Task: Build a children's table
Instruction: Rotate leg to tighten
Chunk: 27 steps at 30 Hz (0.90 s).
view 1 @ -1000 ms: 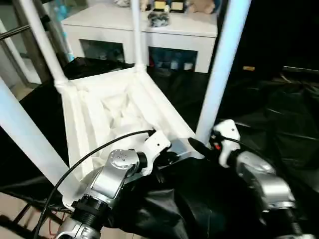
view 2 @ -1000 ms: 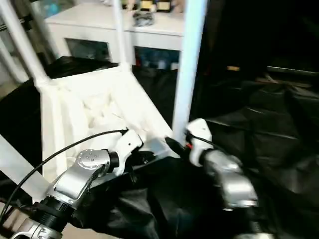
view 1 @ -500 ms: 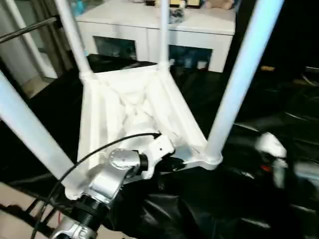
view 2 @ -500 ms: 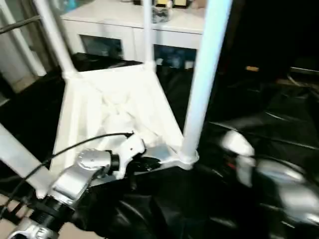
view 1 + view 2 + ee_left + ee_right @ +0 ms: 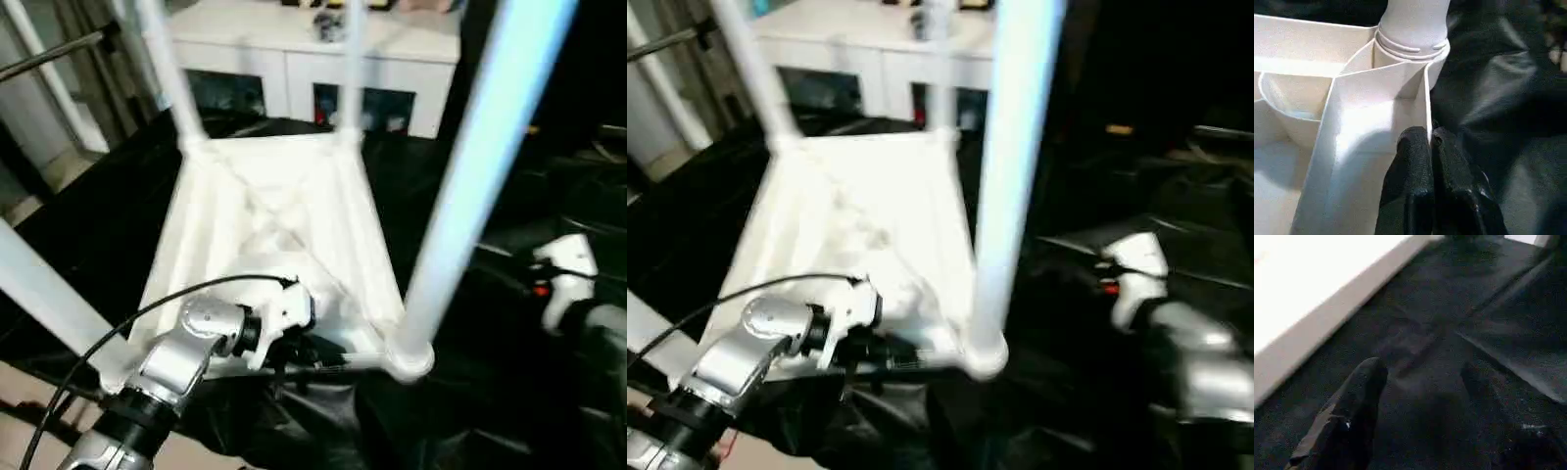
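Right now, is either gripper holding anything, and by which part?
The left gripper is shut on the tabletop, pinching its thin side wall near a corner socket with a leg. The right gripper is open over black sheeting, holding nothing.

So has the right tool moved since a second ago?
Yes. The right tool was up against the near right leg; now it sits off to the right, apart from it, over the black cover.

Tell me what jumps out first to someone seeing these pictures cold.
The upside-down white tabletop on the black sheet, its ribbed underside up and four white legs rising from its corners. At its near edge the left gripper is shut on a thin rim wall beside a corner socket. The right gripper hangs open over the sheet, off to the right.
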{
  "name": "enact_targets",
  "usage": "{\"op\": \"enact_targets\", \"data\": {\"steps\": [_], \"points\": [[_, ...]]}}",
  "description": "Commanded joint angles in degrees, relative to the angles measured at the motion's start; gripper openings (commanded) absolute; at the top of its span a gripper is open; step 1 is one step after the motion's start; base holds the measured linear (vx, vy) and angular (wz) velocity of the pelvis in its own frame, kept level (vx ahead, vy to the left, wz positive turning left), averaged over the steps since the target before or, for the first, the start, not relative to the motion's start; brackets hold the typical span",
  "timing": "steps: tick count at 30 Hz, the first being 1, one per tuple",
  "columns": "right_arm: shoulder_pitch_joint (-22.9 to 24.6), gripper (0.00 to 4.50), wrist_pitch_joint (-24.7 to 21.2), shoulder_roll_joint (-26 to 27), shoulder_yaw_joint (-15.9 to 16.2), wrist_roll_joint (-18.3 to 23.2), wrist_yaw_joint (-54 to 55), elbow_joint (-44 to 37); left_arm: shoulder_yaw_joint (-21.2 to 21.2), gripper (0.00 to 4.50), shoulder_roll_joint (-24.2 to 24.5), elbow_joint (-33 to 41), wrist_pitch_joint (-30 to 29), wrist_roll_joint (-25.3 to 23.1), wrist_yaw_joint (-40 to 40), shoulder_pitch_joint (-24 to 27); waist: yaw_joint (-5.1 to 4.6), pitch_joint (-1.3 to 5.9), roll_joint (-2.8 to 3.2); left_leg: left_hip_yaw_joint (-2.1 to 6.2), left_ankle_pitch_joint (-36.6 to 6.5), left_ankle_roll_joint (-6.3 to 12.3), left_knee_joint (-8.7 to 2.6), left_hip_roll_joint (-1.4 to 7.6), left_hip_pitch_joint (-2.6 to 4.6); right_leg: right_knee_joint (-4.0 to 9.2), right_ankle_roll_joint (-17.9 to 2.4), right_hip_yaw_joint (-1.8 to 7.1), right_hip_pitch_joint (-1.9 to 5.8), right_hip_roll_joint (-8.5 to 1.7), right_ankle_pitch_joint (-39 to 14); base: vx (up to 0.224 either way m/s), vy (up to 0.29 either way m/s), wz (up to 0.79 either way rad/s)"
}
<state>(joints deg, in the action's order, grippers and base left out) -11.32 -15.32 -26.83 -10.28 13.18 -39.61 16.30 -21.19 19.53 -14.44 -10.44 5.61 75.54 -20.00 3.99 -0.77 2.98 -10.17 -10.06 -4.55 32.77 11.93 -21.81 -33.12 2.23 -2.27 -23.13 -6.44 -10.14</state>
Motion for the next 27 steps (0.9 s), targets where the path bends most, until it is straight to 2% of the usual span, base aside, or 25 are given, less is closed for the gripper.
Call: {"op": "enact_targets", "data": {"steps": [1, 4, 7, 8, 9, 13, 15, 16, 20, 21, 24, 25, 27], "points": [[-0.45, 2.82, 0.8, 1.44, 1.2, -0.66, 2.57, -0.94, -0.74, 0.0, -1.07, 2.39, 1.3, 5.04, 5.33, -1.81, -0.18, 2.89, -1.44, -0.84, -5.99, 6.47, -2.91, 0.44, 0.82, 2.37, -15.11, 0.55, 2.47, -0.14, -3.37, 0.0, 0.0, 0.0], [-0.67, 2.82, 1.08, 4.27, 1.93, -0.87, 5.14, -1.27, -1.03, 0.0, -1.07, 1.89, 2.39, 6.26, 8.43, -2.61, 0.26, 2.72, -1.32, -0.99, -6.73, 6.37, -2.96, 0.48, 0.85, 2.41, -15.11, 0.71, 2.36, -0.33, -4.82, 0.0, 0.0, 0.0], [-0.45, 2.82, 1.34, 6.09, 2.53, -1.05, 6.73, -1.81, -1.6, 0.0, -0.69, 2.28, 2.88, 6.87, 10.42, -2.67, 0.65, 2.56, -1.29, -1.1, -8.63, 5.18, -3.13, 0.56, 1.09, 2.62, -14.08, 0.85, 2.17, -0.36, -7.1, 0.0, 0.0, 0.0], [-0.36, 2.82, 1.42, 6.97, 2.67, -1.05, 7.56, -2.11, -1.94, 0.0, -0.31, 2.92, 3.39, 7.1, 11.32, -2.5, 0.72, 2.55, -1.55, -1.1, -9.06, 4.89, -3.21, 0.59, 1.13, 2.61, -13.74, 0.9, 2.16, -0.41, -7.68, 0.0, 0.0, 0.0], [-0.35, 2.82, 1.35, 7.19, 2.65, -1.05, 7.77, -2.18, -2.0, 0.0, -0.19, 3.08, 3.45, 7.15, 11.56, -2.45, 0.67, 2.5, -1.45, -1.04, -9.28, 4.58, -3.29, 0.51, 0.93, 2.61, -13.19, 0.9, 2.25, -0.46, -8.42, 0.0, 0.0, 0.0], [0.03, 2.82, 1.4, 9.88, 2.9, -1.41, 10.67, -2.82, -2.13, 0.0, 1.6, 4.58, 6.35, 7.01, 13.86, -1.39, 0.61, 2.4, -1.69, -1.02, -10.36, 3.66, -3.51, 0.49, 0.95, 2.75, -11.88, 0.91, 2.08, -0.57, -10.91, 0.0, 0.0, 0.0], [0.26, 2.82, 1.67, 10.27, 3.53, -1.64, 11.02, -2.62, -1.97, 0.0, 2.26, 3.68, 8.43, 5.46, 13.31, -0.99, 0.53, 2.27, -2.1, -1.03, -11.58, 2.7, -3.64, 0.49, 1.01, 2.86, -11.0, 0.98, 1.97, -0.53, -12.22, 0.0, 0.0, 0.0], [0.21, 2.82, 1.69, 10.4, 3.78, -1.78, 11.09, -2.49, -1.92, 0.0, 2.41, 2.78, 9.73, 4.68, 12.91, -0.92, 0.48, 2.26, -2.02, -0.98, -11.54, 2.61, -3.68, 0.48, 0.88, 2.8, -10.82, 1.0, 2.05, -0.56, -12.2, 0.0, 0.0, 0.0], [-0.1, 2.82, 1.78, 11.08, 4.35, -2.05, 11.64, -2.21, -1.2, 0.0, 2.49, 0.2, 12.76, 3.18, 11.13, -0.51, 0.4, 2.06, -2.35, -0.97, -12.48, 1.85, -3.72, 0.39, 0.77, 2.96, -9.67, 1.09, 1.96, -0.66, -13.75, 0.0, 0.0, 0.0], [-0.25, 2.9, 1.83, 11.49, 4.61, -2.19, 12.09, -2.4, -0.94, 0.44, 3.43, -0.54, 13.36, 2.84, 10.58, -0.26, 0.45, 2.1, -2.22, -0.9, -12.55, 1.63, -3.74, 0.4, 0.74, 2.87, -9.5, 1.09, 2.01, -0.75, -13.89, 0.0, 0.0, 0.0], [-0.32, 2.9, 1.92, 11.9, 4.76, -2.26, 12.74, -2.76, 0.02, 0.61, 4.69, -0.14, 13.07, 3.52, 10.28, 0.71, 0.39, 2.15, -2.21, -0.88, -12.36, 1.39, -3.75, 0.45, 0.74, 2.66, -9.9, 1.07, 1.94, -0.74, -12.94, 0.0, 0.0, 0.0], [-0.32, 2.9, 1.93, 11.92, 4.78, -2.24, 12.82, -2.79, 0.13, 0.91, 4.8, -0.08, 13.0, 3.66, 10.28, 0.82, 0.4, 2.12, -2.14, -0.85, -12.38, 1.27, -3.77, 0.47, 0.74, 2.59, -10.14, 1.06, 1.92, -0.71, -12.67, 0.0, 0.0, 0.0], [-0.1, 2.9, 2.04, 12.27, 4.69, -2.21, 13.49, -3.36, 2.23, 0.99, 5.44, 1.73, 12.7, 5.44, 9.43, 2.47, 0.03, 2.13, -2.08, -0.76, -11.92, 1.17, -3.77, 0.44, 0.54, 2.29, -10.89, 1.0, 2.15, -0.62, -10.14, 0.0, 0.0, 0.0]]}}
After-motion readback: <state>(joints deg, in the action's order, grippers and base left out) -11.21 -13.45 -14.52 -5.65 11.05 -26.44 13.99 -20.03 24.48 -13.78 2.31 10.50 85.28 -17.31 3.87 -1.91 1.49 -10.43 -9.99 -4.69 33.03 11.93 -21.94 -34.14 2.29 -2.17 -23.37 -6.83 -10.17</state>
